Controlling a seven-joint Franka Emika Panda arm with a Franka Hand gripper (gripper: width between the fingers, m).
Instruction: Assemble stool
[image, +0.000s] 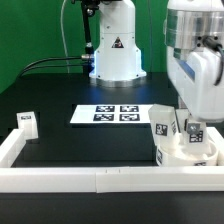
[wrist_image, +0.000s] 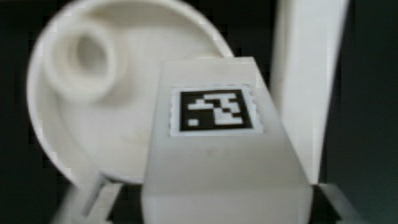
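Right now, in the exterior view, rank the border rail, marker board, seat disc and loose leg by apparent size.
1. border rail
2. marker board and seat disc: alike; disc nearer, partly covered
3. loose leg

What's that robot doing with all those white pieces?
It is building a stool. The arm's two-finger gripper is shut on a chunky white plastic leg with a black-and-white tag, holding it upright at the round white plastic seat disc. The seat sits in a corner of the long white border rail. A second tagged leg stands at the seat's edge; whether it is attached is unclear. A third leg waits at the exterior view's left.
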